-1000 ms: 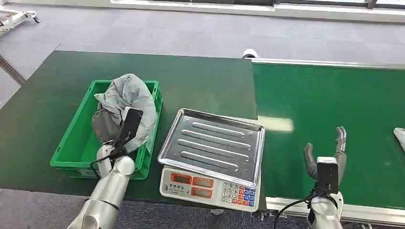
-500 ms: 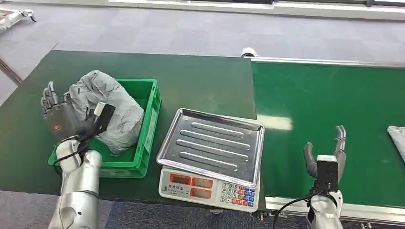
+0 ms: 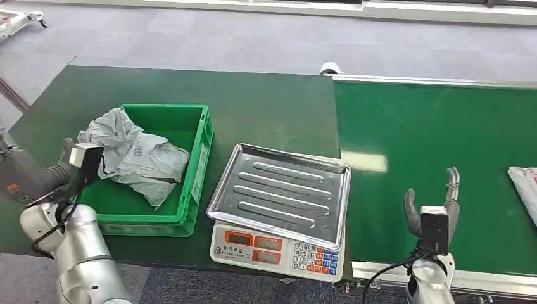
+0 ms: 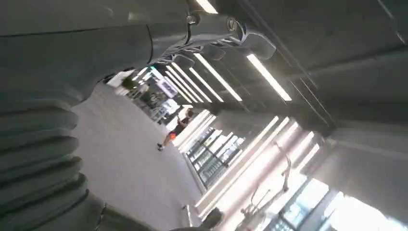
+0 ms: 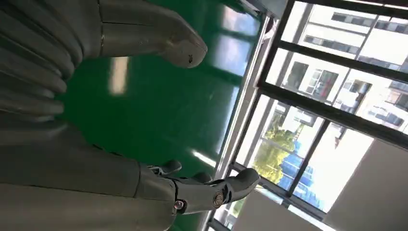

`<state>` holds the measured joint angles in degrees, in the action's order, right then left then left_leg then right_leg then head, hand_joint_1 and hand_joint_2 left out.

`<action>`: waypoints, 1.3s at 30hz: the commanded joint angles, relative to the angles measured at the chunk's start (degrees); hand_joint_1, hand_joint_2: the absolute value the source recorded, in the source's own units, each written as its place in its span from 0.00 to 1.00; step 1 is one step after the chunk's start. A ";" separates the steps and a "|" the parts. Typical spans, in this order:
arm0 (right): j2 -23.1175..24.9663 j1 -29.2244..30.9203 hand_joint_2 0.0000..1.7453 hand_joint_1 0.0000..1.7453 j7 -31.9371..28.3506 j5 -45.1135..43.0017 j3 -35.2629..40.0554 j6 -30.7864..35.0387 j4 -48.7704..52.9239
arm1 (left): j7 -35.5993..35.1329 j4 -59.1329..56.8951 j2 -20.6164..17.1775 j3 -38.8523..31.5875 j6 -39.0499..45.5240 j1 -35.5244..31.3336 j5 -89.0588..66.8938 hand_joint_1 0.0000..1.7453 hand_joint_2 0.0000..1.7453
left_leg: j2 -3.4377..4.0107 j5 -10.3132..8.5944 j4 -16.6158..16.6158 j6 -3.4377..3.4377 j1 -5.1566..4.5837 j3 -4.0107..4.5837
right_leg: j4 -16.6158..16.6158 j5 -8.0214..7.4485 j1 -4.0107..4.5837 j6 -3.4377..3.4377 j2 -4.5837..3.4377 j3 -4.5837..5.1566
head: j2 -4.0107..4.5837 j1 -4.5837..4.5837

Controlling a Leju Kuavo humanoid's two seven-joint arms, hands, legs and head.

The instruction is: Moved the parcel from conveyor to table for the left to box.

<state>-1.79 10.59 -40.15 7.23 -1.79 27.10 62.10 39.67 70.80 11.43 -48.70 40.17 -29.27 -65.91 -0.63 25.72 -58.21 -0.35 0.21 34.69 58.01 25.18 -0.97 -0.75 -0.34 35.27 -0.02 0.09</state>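
On the table's left side, a grey parcel [image 3: 136, 161] lay crumpled inside the green crate [image 3: 201, 152], one edge draped over the far-left rim. A 2nd parcel [image 3: 524, 183] sat on the conveyor [image 3: 430, 133] at the far right edge of the head view, only partly in frame.

Risks, as I judged them: the boxed parcel hung over the crate wall, so it could slide out or snag if the left arm swept near. The new parcel was well to the right of the right hand [image 3: 432, 202]; a late or shallow reach could pinch only a loose fold of the bag, which might slip mid-carry. The scale w/ its metal tray [image 3: 282, 190] stood between conveyor & crate, so a low carry path could clip the tray's rim.

Left hand [image 3: 22, 174] was raised just left of the crate; wrist view showed fingers stretched out w/ nothing between them, so it read as empty & spread. Right hand hovered low over the belt, thumb & fingers apart, upright, holding nothing, touching nothing.
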 commanded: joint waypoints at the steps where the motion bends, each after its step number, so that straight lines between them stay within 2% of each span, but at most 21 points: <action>1: -0.13 2.19 1.00 0.00 0.15 -0.65 -0.78 0.85 -3.41 | 0.33 18.32 7.87 6.15 -0.17 1.99 14.16 0.00 0.00 | -0.03 0.05 -0.01 0.01 0.08 -0.05 | -0.09 0.03 0.10 0.04 0.10 -0.14 | 0.00 -0.02; 4: -0.17 2.16 1.00 0.00 0.15 -0.85 -0.55 1.01 -3.35 | 0.33 19.38 8.57 9.12 -0.17 2.94 18.00 0.00 0.00 | -0.07 0.04 -0.03 0.03 0.08 -0.02 | -0.09 0.02 0.10 0.02 0.14 -0.11 | 0.00 0.00; 7: -0.21 2.22 1.00 0.00 0.15 -1.12 -0.54 1.20 -3.15 | 0.33 17.59 6.54 20.46 -0.17 6.90 31.61 0.00 0.00 | -0.07 0.04 -0.02 0.04 0.04 -0.01 | -0.05 0.01 0.05 0.02 0.13 -0.08 | 0.00 -0.02; 8: -0.33 2.07 1.00 0.00 0.15 -1.28 -0.69 1.31 -2.76 | 0.33 14.51 2.83 31.74 -0.17 9.68 42.64 0.00 1.00 | -0.11 0.01 0.05 0.05 0.04 -0.05 | -0.12 0.00 0.05 0.03 0.20 -0.16 | 0.00 -0.02; 10: -0.73 1.83 1.00 0.00 0.15 -1.59 -0.65 0.67 -2.00 | 0.33 12.16 -1.92 43.77 -20.06 11.82 61.10 0.00 1.00 | -0.23 -0.02 0.06 0.04 0.01 -0.02 | -0.09 0.02 0.03 0.03 0.30 -0.14 | 0.00 -0.02; 13: -0.80 2.37 1.00 0.00 0.15 -1.46 -0.41 0.32 -2.45 | 0.33 12.97 -1.94 48.39 -24.89 12.93 62.22 0.00 1.00 | -0.29 -0.03 0.01 0.03 -0.02 -0.01 | -0.04 0.04 0.00 0.03 0.36 -0.08 | 0.00 0.00; 16: -0.36 4.16 1.00 0.00 0.15 -1.34 0.26 -0.86 -3.61 | 0.33 7.87 -3.62 55.13 -44.13 13.46 68.84 0.00 1.00 | -0.24 -0.02 0.03 0.06 0.00 -0.01 | -0.11 0.00 0.06 0.01 0.36 -0.15 | 0.00 0.00; 18: -0.04 4.45 1.00 0.00 0.15 -1.17 0.35 -0.72 -3.69 | 0.33 5.58 -2.97 56.95 -45.50 13.26 67.70 0.00 1.00 | -0.01 0.01 0.12 0.08 -0.07 -0.13 | -0.14 -0.03 -0.04 0.00 0.15 -0.20 | 0.00 -0.02; 21: 0.10 4.04 1.00 0.00 0.15 -0.98 1.28 -1.67 -1.27 | 0.33 -6.77 -1.59 60.04 -55.58 9.66 68.74 0.00 1.00 | -0.20 -0.05 0.21 0.06 -0.06 -0.23 | -0.26 -0.05 -0.03 0.00 0.32 -0.34 | 0.00 -0.02; 22: 0.18 4.14 1.00 0.00 0.15 -0.96 1.44 -1.55 -1.09 | 0.33 -8.28 -1.30 60.22 -55.04 9.20 67.41 0.00 1.00 | -0.16 0.00 0.12 0.07 -0.08 -0.17 | -0.16 -0.02 -0.06 -0.01 0.27 -0.25 | 0.00 0.00; 24: -0.21 3.75 1.00 0.00 0.15 -0.64 2.98 -1.74 -0.22 | 0.33 -9.81 -1.38 62.41 -48.82 8.75 62.00 0.00 1.00 | -0.21 0.01 0.09 0.08 -0.09 -0.14 | -0.14 -0.01 -0.07 -0.02 0.31 -0.26 | 0.00 -0.02; 26: -0.64 3.81 1.00 0.00 0.15 0.05 5.04 -1.69 -0.90 | 0.33 -12.49 -0.63 63.56 -48.71 8.29 63.59 0.00 1.00 | -0.14 0.03 0.10 0.07 -0.07 -0.17 | -0.16 -0.02 -0.04 0.01 0.25 -0.27 | 0.00 -0.02; 28: -0.53 4.40 1.00 0.00 0.15 0.69 6.44 -1.08 -1.70 | 0.33 -14.60 -1.04 66.43 -43.59 7.61 61.60 0.00 1.00 | -0.08 0.06 0.09 0.07 -0.06 -0.19 | -0.17 -0.02 -0.02 0.01 0.19 -0.26 | 0.00 0.00; 34: -0.65 4.54 1.00 0.00 0.15 -0.53 6.81 -7.16 -0.87 | 0.33 -16.67 -0.52 64.72 -51.51 7.61 65.48 0.00 1.00 | 0.03 0.08 0.02 0.07 -0.06 -0.09 | -0.09 -0.04 -0.03 -0.01 0.06 -0.11 | 0.00 -0.02; 39: -0.51 4.19 1.00 0.00 0.15 -0.66 5.06 -8.23 -2.08 | 0.33 -20.14 0.00 64.65 -49.92 7.19 63.87 0.00 1.00 | 0.01 0.06 0.10 0.08 -0.05 -0.20 | -0.19 -0.04 -0.01 0.00 0.11 -0.25 | 0.00 -0.02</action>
<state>-1.75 13.27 -40.24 6.97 2.80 20.51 62.64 40.15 61.20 12.22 13.42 -10.07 -18.81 -0.89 -0.69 25.78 -58.26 -0.25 0.13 34.74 58.00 25.16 -1.04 -0.83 -0.25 35.28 -0.02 0.07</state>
